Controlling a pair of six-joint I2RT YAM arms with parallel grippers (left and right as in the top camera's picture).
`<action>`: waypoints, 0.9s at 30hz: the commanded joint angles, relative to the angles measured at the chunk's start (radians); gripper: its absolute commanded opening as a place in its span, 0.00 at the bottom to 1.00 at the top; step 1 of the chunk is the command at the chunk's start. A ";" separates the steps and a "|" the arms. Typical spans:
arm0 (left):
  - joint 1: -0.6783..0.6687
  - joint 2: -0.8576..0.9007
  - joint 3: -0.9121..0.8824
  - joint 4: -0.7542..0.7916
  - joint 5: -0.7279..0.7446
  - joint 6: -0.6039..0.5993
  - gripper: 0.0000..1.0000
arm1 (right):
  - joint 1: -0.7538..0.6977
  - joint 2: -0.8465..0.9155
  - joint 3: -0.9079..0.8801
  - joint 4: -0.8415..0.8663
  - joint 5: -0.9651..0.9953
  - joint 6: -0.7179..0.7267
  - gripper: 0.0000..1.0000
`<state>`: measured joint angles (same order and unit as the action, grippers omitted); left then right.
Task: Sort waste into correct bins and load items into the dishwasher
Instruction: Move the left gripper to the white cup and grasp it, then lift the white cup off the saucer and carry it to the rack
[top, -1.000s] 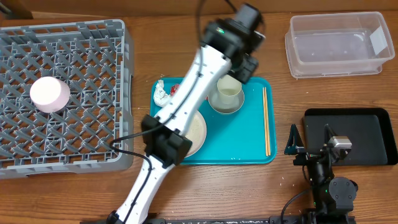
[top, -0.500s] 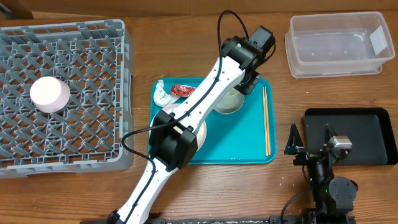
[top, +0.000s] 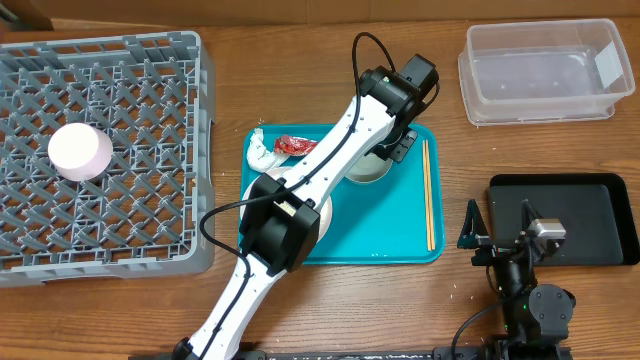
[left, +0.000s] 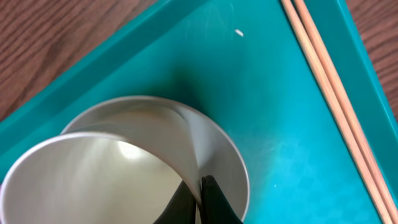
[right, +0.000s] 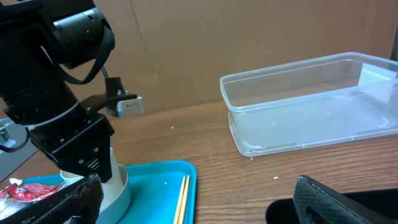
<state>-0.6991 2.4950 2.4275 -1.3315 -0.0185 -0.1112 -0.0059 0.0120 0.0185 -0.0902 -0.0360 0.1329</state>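
Centre frame: the left gripper (left: 200, 198) pinches the rim of the small white cup (left: 93, 174), which sits in a bowl (left: 233, 163) on the teal tray (left: 273, 112). Likely next: lift it clear and carry it to the grey dish rack (top: 205, 100), left. The right gripper (top: 498, 222) rests lower right, jaws apart.

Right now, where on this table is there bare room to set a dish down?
Most of the dish rack beside its lone white dish; the teal tray strip between bowl and chopsticks. Crowded: the tray's left, with napkin, wrapper, plate and the left arm overhead.
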 joint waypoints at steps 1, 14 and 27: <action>-0.001 0.007 0.103 -0.035 0.008 -0.009 0.04 | -0.001 -0.009 -0.011 0.006 0.012 -0.003 1.00; 0.269 -0.052 0.711 -0.254 0.051 -0.105 0.04 | -0.001 -0.009 -0.011 0.006 0.013 -0.003 1.00; 1.025 0.021 0.705 -0.256 0.870 -0.098 0.04 | -0.001 -0.009 -0.011 0.006 0.012 -0.003 1.00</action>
<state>0.2371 2.4737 3.1256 -1.5806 0.5900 -0.2111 -0.0059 0.0120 0.0185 -0.0898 -0.0360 0.1333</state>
